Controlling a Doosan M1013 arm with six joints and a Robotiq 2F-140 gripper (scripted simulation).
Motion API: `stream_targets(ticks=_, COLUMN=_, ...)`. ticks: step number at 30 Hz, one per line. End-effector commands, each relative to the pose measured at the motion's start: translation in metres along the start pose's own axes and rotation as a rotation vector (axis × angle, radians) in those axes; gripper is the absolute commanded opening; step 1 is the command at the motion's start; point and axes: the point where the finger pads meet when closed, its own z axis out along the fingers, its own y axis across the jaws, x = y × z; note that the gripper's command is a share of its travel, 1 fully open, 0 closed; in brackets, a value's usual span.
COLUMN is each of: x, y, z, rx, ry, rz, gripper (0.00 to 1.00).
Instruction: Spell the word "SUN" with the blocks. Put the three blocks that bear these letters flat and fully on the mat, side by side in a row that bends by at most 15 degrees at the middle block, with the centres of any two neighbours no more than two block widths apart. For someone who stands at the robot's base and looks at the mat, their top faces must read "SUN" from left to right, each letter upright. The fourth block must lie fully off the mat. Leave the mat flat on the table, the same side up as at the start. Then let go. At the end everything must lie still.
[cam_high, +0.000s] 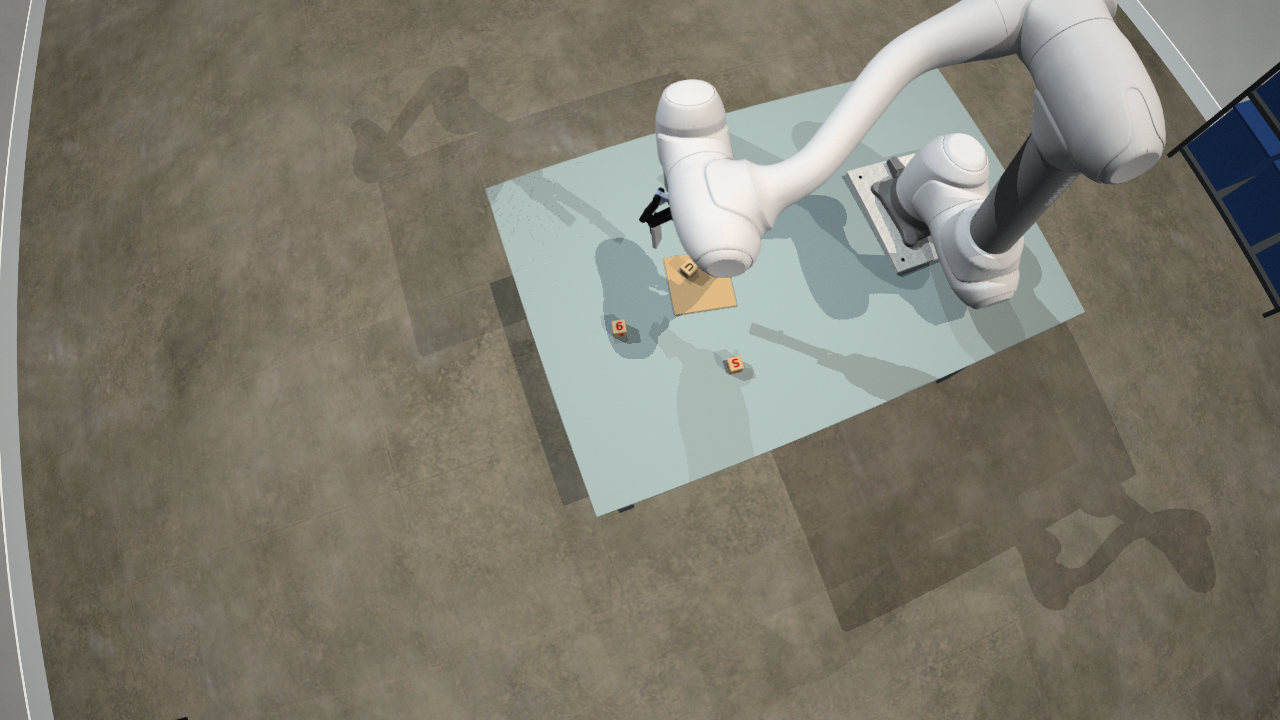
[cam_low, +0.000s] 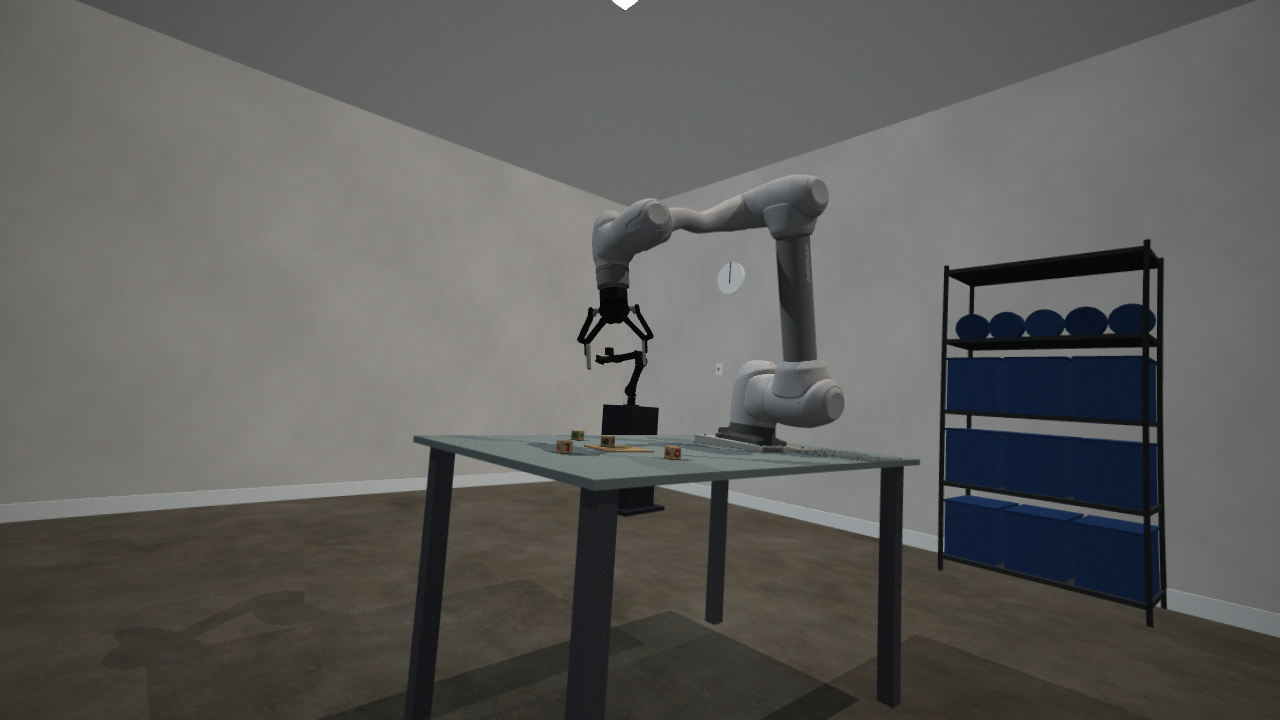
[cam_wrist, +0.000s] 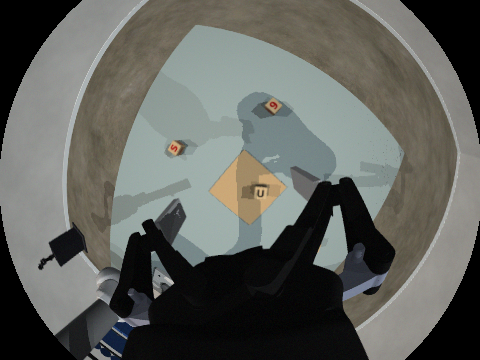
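Observation:
A tan mat (cam_high: 711, 300) (cam_low: 633, 449) (cam_wrist: 232, 192) lies on the pale table (cam_high: 626, 429) (cam_low: 671, 470). A block with a dark U (cam_high: 688, 267) (cam_low: 608, 440) (cam_wrist: 260, 192) sits flat on the mat near its middle. A block with a red S (cam_high: 734, 364) (cam_low: 673, 453) (cam_wrist: 175, 148) and a block with a red 6 or 9 (cam_high: 618, 326) (cam_low: 564, 445) (cam_wrist: 272, 106) lie on the table off the mat. A fourth block (cam_low: 577, 435) lies farther back; its letter is hidden. My gripper (cam_high: 657, 223) (cam_low: 615, 358) (cam_wrist: 235, 193) is open and empty, high above the table beside the mat.
The robot's base plate (cam_high: 881, 214) is bolted at one end of the table. A black stand with a small arm (cam_low: 629, 407) is behind the table. A black shelf with blue boxes (cam_low: 1051, 429) stands at the right wall.

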Motion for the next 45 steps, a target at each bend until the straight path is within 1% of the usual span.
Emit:
stream_targets(ticks=1, x=0.012, y=-0.01, z=-0.027, rx=-0.039, ry=-0.031, rz=0.125, gripper=1.0)
stream_targets(ticks=2, x=0.012, y=-0.01, z=-0.027, rx=-0.039, ry=-0.031, rz=0.125, gripper=1.0)
stream_targets(ticks=3, x=0.016, y=-0.014, z=-0.037, rx=-0.056, ry=-0.038, rz=0.187, gripper=1.0)
stream_targets(ticks=5, x=0.016, y=-0.014, z=-0.037, rx=-0.056, ry=-0.038, rz=0.187, gripper=1.0)
stream_targets(ticks=6, x=0.021, y=-0.019, z=-0.05, rx=-0.077, ry=-0.043, rz=0.26, gripper=1.0)
stream_targets(ticks=8, x=0.022, y=-0.02, z=-0.052, rx=-0.08, ry=-0.044, rz=0.269, gripper=1.0)
stream_targets(ticks=9, x=0.027, y=-0.025, z=-0.065, rx=-0.103, ry=-0.047, rz=0.344, gripper=1.0)
stream_targets(ticks=11, x=0.031, y=-0.03, z=-0.077, rx=-0.123, ry=-0.048, rz=0.409, gripper=1.0)
stream_targets(ticks=13, x=0.032, y=-0.031, z=-0.079, rx=-0.127, ry=-0.048, rz=0.421, gripper=1.0)
stream_targets(ticks=14, x=0.036, y=-0.036, z=-0.092, rx=-0.15, ry=-0.046, rz=0.493, gripper=1.0)
stream_targets(ticks=16, x=0.036, y=-0.037, z=-0.093, rx=-0.152, ry=-0.046, rz=0.499, gripper=1.0)
stream_targets(ticks=17, x=0.04, y=-0.043, z=-0.106, rx=-0.176, ry=-0.041, rz=0.574, gripper=1.0)
stream_targets(ticks=19, x=0.044, y=-0.048, z=-0.118, rx=-0.197, ry=-0.035, rz=0.637, gripper=1.0)
stream_targets(ticks=20, x=0.045, y=-0.049, z=-0.122, rx=-0.204, ry=-0.033, rz=0.659, gripper=1.0)
stream_targets(ticks=23, x=0.045, y=-0.049, z=-0.122, rx=-0.204, ry=-0.033, rz=0.659, gripper=1.0)
stream_targets(ticks=24, x=0.038, y=-0.04, z=-0.117, rx=-0.195, ry=-0.041, rz=0.627, gripper=1.0)
stream_targets(ticks=26, x=0.015, y=-0.012, z=-0.095, rx=-0.151, ry=-0.06, rz=0.489, gripper=1.0)
stream_targets(ticks=27, x=0.015, y=-0.012, z=-0.095, rx=-0.151, ry=-0.06, rz=0.489, gripper=1.0)
stream_targets(ticks=28, x=0.004, y=0.0, z=-0.086, rx=-0.131, ry=-0.066, rz=0.429, gripper=1.0)
stream_targets(ticks=30, x=0.003, y=0.002, z=-0.085, rx=-0.129, ry=-0.066, rz=0.421, gripper=1.0)
stream_targets(ticks=31, x=-0.01, y=0.014, z=-0.074, rx=-0.107, ry=-0.069, rz=0.353, gripper=1.0)
stream_targets(ticks=32, x=-0.01, y=0.014, z=-0.074, rx=-0.107, ry=-0.069, rz=0.353, gripper=1.0)
stream_targets(ticks=33, x=-0.021, y=0.025, z=-0.065, rx=-0.088, ry=-0.07, rz=0.295, gripper=1.0)
stream_targets(ticks=35, x=-0.022, y=0.027, z=-0.064, rx=-0.085, ry=-0.069, rz=0.287, gripper=1.0)
stream_targets(ticks=36, x=-0.035, y=0.038, z=-0.054, rx=-0.064, ry=-0.067, rz=0.221, gripper=1.0)
stream_targets(ticks=39, x=-0.035, y=0.038, z=-0.054, rx=-0.064, ry=-0.067, rz=0.221, gripper=1.0)
stream_targets(ticks=41, x=-0.059, y=0.057, z=-0.036, rx=-0.029, ry=-0.058, rz=0.105, gripper=1.0)
stream_targets(ticks=43, x=-0.061, y=0.059, z=-0.034, rx=-0.026, ry=-0.057, rz=0.093, gripper=1.0)
stream_targets(ticks=44, x=-0.075, y=0.069, z=-0.025, rx=-0.008, ry=-0.048, rz=0.032, gripper=1.0)
stream_targets(ticks=45, x=-0.075, y=0.069, z=-0.025, rx=-0.008, ry=-0.048, rz=0.032, gripper=1.0)
